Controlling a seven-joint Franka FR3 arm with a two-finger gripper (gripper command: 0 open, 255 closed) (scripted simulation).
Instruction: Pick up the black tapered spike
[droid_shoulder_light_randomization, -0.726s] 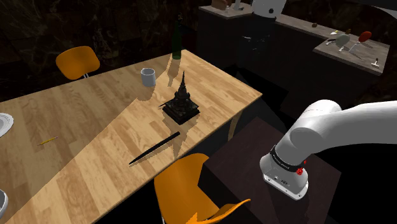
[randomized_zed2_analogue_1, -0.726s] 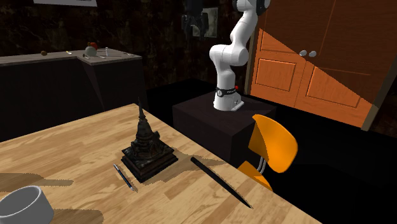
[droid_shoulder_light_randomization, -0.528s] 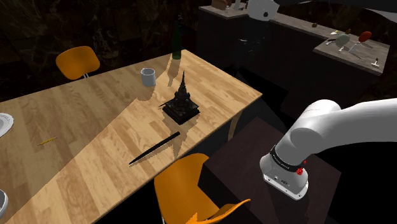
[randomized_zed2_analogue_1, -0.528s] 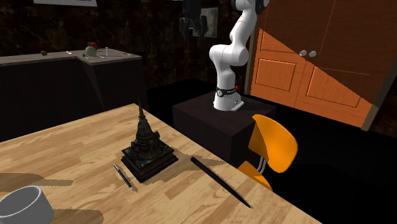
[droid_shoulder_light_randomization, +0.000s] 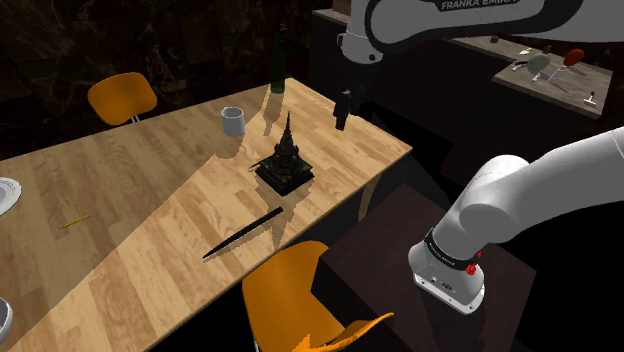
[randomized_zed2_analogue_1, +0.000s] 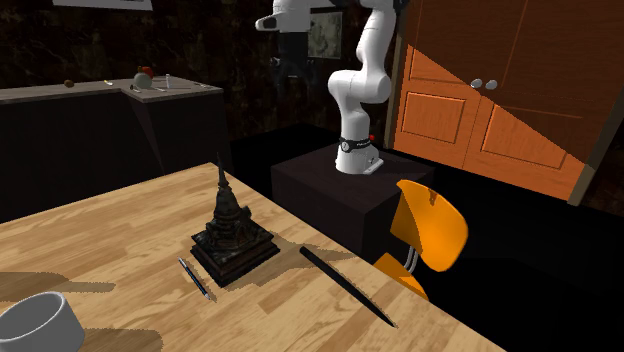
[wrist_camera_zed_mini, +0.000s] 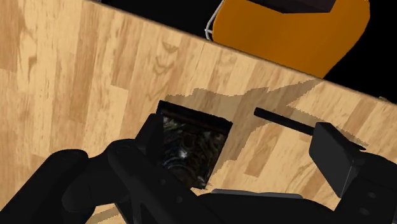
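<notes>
The black tapered spike (droid_shoulder_light_randomization: 243, 235) lies flat on the wooden table (droid_shoulder_light_randomization: 120, 180) near its front edge, thin and long; it also lies in front of the statue in the second exterior view (randomized_zed2_analogue_1: 348, 286). In the wrist view its blunt end (wrist_camera_zed_mini: 283, 121) shows between the fingers, far below them. My gripper (droid_shoulder_light_randomization: 343, 110) hangs high over the table's right part, above and to the right of a dark pagoda statue (droid_shoulder_light_randomization: 286, 160). It is open (wrist_camera_zed_mini: 242, 143) with nothing in it, and it is seen up by the arm (randomized_zed2_analogue_1: 290, 65).
The statue (randomized_zed2_analogue_1: 231, 235) stands between gripper and spike, with a pen (randomized_zed2_analogue_1: 196, 277) beside its base. A white mug (droid_shoulder_light_randomization: 233, 120) and a green bottle (droid_shoulder_light_randomization: 279, 65) stand at the back. Orange chairs (droid_shoulder_light_randomization: 300, 300) (droid_shoulder_light_randomization: 122, 97) flank the table. The dark stand (droid_shoulder_light_randomization: 420, 270) is at lower right.
The arm has swung down and towards the shoulder view's left. The gripper, earlier high by the back counter, now hangs over the table near the statue. Nothing on the table moved.
</notes>
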